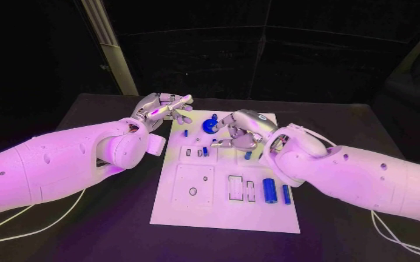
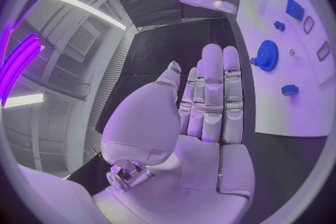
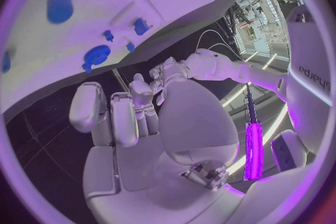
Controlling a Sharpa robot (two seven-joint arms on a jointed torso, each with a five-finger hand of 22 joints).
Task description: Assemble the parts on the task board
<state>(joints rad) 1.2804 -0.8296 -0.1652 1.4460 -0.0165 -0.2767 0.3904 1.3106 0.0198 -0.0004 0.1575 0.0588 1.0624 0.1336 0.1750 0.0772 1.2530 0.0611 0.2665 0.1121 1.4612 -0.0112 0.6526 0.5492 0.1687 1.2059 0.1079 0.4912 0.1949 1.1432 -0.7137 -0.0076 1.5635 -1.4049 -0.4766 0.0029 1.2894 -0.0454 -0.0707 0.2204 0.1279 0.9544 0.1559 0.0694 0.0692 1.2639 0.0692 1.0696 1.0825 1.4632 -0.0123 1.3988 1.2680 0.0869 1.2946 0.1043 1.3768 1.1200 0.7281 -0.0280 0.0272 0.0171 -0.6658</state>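
The white task board (image 1: 197, 204) lies in the middle of the black table. A blue gear (image 1: 210, 125) sits near its far edge, and two blue cylinders (image 1: 269, 190) lie side by side near its right edge. Small blue parts (image 1: 205, 151) stand around the board's middle. My left hand (image 1: 164, 109) hovers off the board's far left corner, fingers stretched out and holding nothing (image 2: 210, 106). My right hand (image 1: 238, 131) hangs over the far part of the board just right of the gear, palm bare (image 3: 140, 134). The gear (image 2: 266, 56) also lies ahead of my left fingers.
Rectangular recesses and small holes (image 1: 192, 190) mark the board's near half. Black table (image 1: 105, 213) surrounds the board on all sides. A cable (image 1: 385, 228) trails at the near right.
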